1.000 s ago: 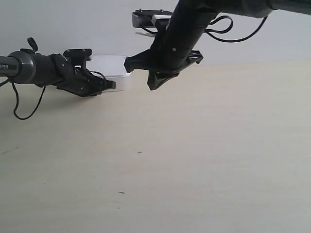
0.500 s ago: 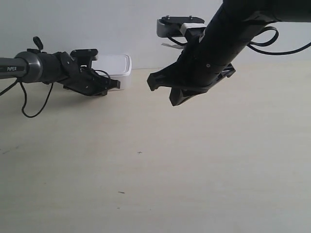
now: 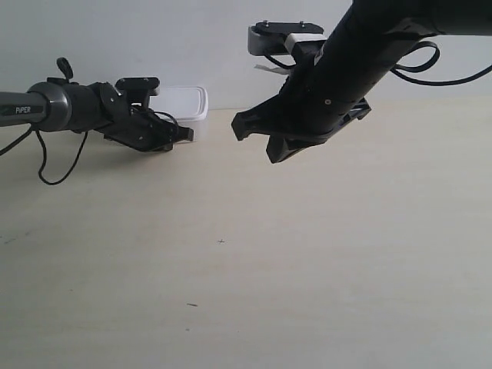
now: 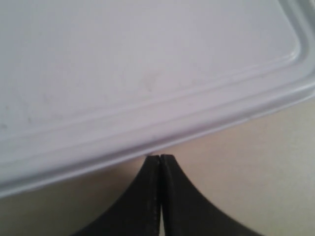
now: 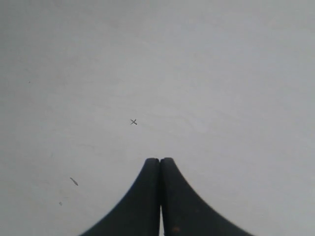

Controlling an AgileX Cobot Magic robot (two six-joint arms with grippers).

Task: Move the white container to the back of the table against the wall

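Note:
The white container stands at the back of the table, at the foot of the wall. Its rimmed lid fills most of the left wrist view. My left gripper, on the arm at the exterior view's left, is shut and empty. Its tips sit right at the container's near rim; whether they touch it I cannot tell. My right gripper hangs shut and empty above the table, to the right of the container. The right wrist view shows only its tips over bare tabletop.
A small dark cross mark and a short dark speck lie on the tabletop below the right gripper. A black cable loops down from the left arm onto the table.
The right arm swung to the right, away from the container, then held still. The container stayed at the foot of the wall, with the left gripper moving slightly beside it.

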